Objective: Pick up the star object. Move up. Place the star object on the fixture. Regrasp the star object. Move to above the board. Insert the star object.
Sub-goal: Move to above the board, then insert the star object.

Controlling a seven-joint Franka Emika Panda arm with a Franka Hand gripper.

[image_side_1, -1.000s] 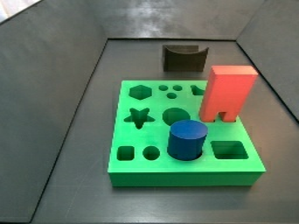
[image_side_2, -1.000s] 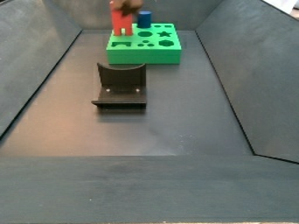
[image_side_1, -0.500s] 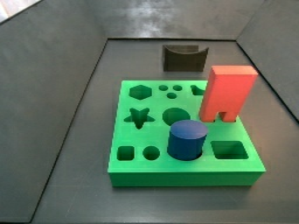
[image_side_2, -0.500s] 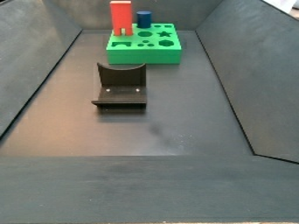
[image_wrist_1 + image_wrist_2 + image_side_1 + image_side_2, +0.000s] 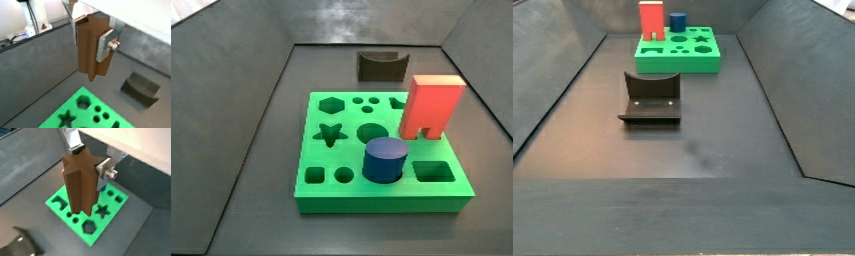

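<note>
Brown star object (image 5: 80, 185) in gripper (image 5: 88, 170), above board (image 5: 83, 210)

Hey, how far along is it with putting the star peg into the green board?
Pickup looks done: the gripper is shut on the star object, held upright above the board in both wrist views. The fixture stands bare. Left: lining up over the star hole, still empty, and inserting.

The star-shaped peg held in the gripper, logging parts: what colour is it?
Brown, wood-coloured star-shaped peg, clearest in a wrist view, clamped in the gripper above the green board.
</note>
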